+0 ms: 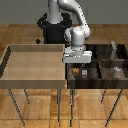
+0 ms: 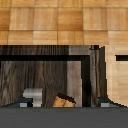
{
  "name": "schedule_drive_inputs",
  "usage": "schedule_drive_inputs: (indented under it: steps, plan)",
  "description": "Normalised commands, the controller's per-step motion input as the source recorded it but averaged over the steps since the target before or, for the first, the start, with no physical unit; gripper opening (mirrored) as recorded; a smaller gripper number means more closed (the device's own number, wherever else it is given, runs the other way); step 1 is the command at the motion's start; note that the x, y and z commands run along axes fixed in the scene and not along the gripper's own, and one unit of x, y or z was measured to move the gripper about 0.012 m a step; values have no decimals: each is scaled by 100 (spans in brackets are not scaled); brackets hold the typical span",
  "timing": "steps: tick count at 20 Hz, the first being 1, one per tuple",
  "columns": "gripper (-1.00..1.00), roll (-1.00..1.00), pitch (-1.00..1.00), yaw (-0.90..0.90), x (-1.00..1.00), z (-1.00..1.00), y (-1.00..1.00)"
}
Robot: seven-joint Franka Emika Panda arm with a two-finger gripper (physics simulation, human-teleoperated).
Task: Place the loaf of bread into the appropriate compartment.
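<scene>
I'm holding the pincer (image 1: 77,64) over the compartment (image 1: 83,75), loaf of bread (image 2: 64,101) lying loose in it; fingers open.

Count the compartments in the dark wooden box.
4 in the dark wooden box: two front, two rear. The front cell beside the tan tray holds the bread; the gripper partly hides it.

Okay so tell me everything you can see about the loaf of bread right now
The loaf of bread is a tiny orange-brown block with darker crust patches, partly cut off at the wrist view's edge. It lies low in a near cell of the dark striped wooden box, close beside a small grey cube. In the exterior view it shows as an orange speck just under the claw. The claw's open fingers don't touch it.
</scene>
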Motion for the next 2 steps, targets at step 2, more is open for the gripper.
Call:
schedule_drive_inputs:
  steps: [2]
  plan:
    - [100,0,0,0,0,0,0]
